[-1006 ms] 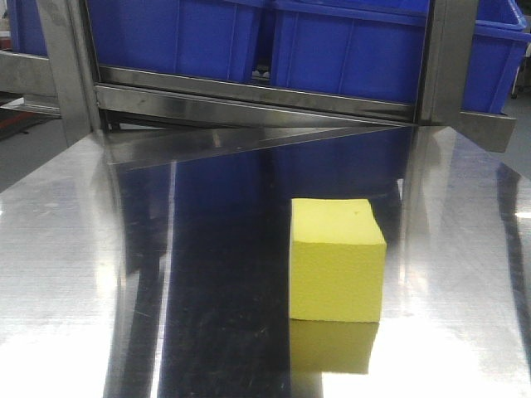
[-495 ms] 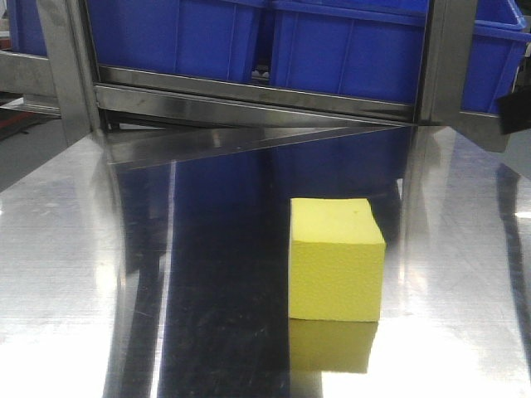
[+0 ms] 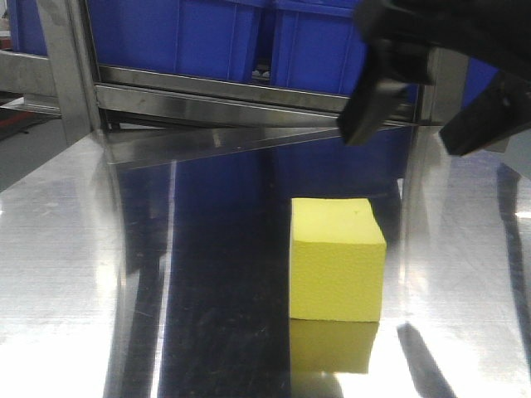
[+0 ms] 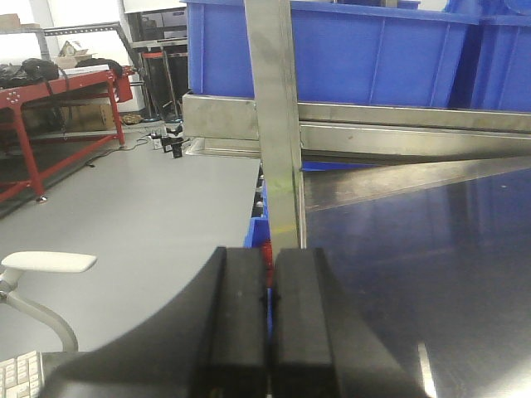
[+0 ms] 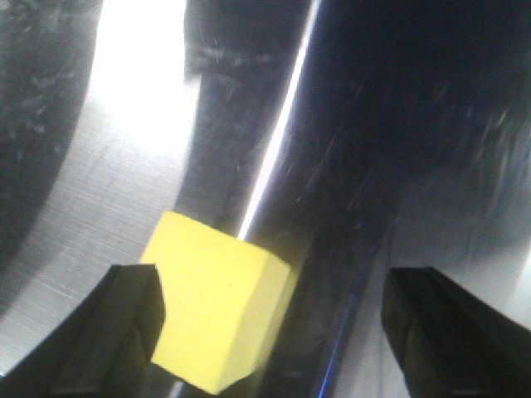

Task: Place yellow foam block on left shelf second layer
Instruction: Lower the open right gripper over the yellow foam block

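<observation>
The yellow foam block (image 3: 336,261) stands on the shiny steel table (image 3: 75,240), right of centre. My right gripper (image 3: 431,124) hangs open above and behind it, its two black fingers spread wide, not touching it. In the right wrist view the block (image 5: 217,311) lies below, nearer the left finger (image 5: 116,336) than the right one. My left gripper (image 4: 270,286) is shut and empty, at the table's left edge near a shelf post (image 4: 278,124). It does not show in the front view.
A steel shelf frame (image 3: 249,95) runs across the back of the table, with blue plastic bins (image 3: 191,33) on it. Upright posts (image 3: 62,66) stand at both ends. Left of the table is open grey floor (image 4: 124,207) with a red frame (image 4: 58,116).
My right gripper has come into the front view from the upper right and now hangs open over the block. The block has not moved.
</observation>
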### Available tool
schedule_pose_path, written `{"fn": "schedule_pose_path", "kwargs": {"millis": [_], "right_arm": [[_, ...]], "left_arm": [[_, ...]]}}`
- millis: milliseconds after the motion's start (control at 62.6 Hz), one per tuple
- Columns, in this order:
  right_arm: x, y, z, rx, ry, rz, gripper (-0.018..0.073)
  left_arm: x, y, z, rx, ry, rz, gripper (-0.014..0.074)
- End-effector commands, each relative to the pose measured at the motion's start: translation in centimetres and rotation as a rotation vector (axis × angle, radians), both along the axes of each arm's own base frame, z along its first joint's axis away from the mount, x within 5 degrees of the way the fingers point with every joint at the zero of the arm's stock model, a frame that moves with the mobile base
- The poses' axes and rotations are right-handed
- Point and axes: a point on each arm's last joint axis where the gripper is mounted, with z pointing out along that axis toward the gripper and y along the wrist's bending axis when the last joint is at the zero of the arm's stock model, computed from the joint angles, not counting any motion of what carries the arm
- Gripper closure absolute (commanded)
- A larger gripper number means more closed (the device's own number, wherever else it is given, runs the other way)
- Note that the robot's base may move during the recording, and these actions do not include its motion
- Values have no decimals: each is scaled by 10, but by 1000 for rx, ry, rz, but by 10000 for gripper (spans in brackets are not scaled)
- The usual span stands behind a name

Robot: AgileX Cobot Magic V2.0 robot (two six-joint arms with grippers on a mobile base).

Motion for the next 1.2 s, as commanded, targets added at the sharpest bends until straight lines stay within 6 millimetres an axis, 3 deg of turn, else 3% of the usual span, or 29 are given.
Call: {"fn": "schedule_pose_path", "kwargs": {"millis": [0, 239, 415, 718, 1181], "right_arm": [[13, 10, 18, 77, 65, -133, -74], [37, 42, 22, -2, 193, -173, -74], [43, 57, 12, -68, 231, -166, -74], [38, 70, 2, -106, 241, -145, -74], [37, 71, 2, -120, 225, -175, -74]], "left_arm": [[-1, 0, 0, -8, -75, 1, 472], [-1, 0, 0, -8, -75, 1, 472], [-1, 0, 0, -8, -75, 1, 472], [-1, 0, 0, -8, -75, 1, 472], [-1, 0, 0, -8, -75, 1, 472]]}}
